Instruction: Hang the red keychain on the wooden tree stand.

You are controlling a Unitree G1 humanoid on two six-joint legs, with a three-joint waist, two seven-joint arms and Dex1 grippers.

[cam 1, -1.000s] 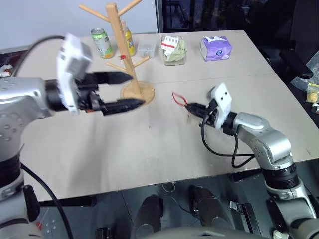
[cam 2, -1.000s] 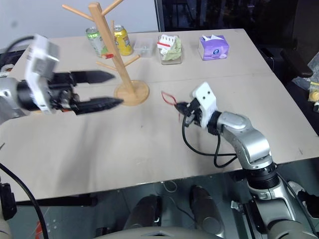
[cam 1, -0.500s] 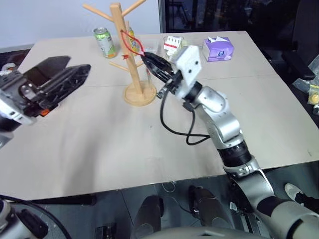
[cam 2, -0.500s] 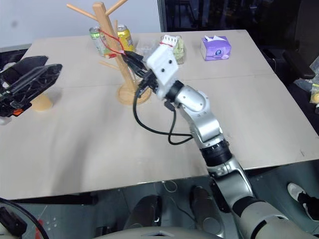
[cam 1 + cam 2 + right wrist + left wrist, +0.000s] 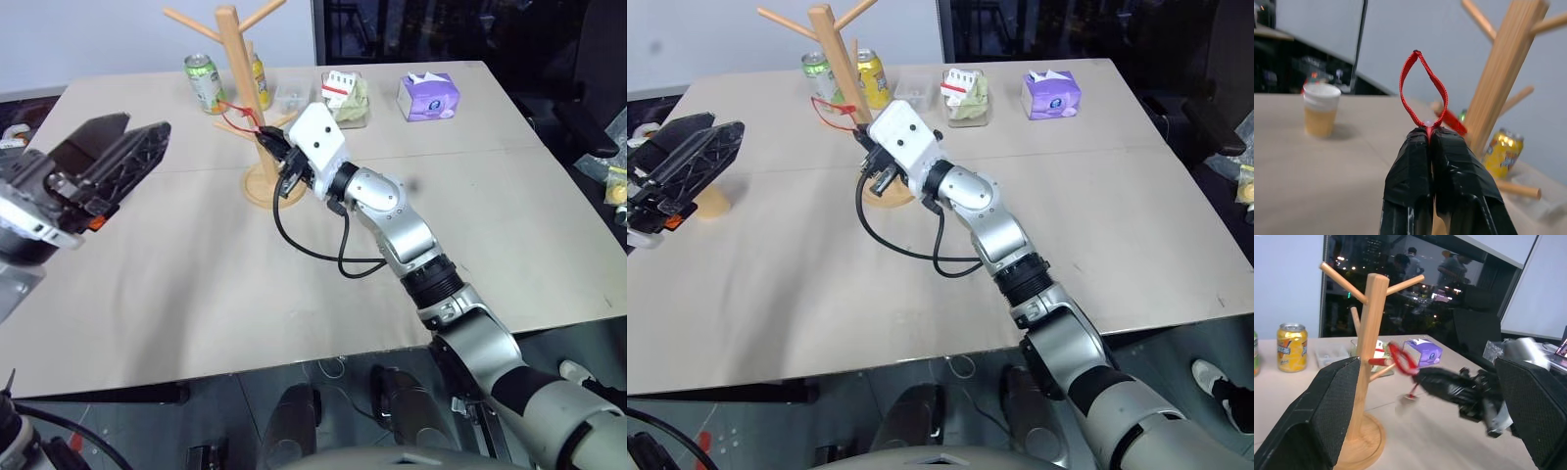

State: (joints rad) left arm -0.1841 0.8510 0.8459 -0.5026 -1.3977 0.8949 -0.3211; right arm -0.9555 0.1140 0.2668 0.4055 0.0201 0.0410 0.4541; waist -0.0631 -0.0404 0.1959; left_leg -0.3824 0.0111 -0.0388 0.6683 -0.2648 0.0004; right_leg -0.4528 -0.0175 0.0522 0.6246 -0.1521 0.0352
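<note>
Grip first: right gripper [image 5: 1430, 134] clenched on the tail of the red keychain [image 5: 1441, 90], black fingers pressed flat together, cord loop standing free just past the tips. Key itself too blurred to place.

Wooden tree stand [image 5: 235, 88] just beside those fingertips, off to one side of the pincer's line rather than dead ahead; pole upright, pegs angled upward. Loop open, long axis running straight on from the fingers, roughly level with the lower pegs and close to one of them, seemingly not yet over any peg. Judged from that: coming move likely a short sideways carry toward the pole, loop opening brought over a peg tip, then lowered down its slope.

Left gripper [image 5: 144, 123] spread wide, holding nothing, well apart from the stand and facing it. Right arm clearly the nearer, and the one already carrying.

Room: open table on the pincer's near side. Beyond the pole, green can [image 5: 203, 83] and yellow can [image 5: 258, 78] near the base, so little slack for overshooting past the stand. Paper cup [image 5: 1320, 110] well off to the other side, no hindrance. Table edges far from the work.
</note>
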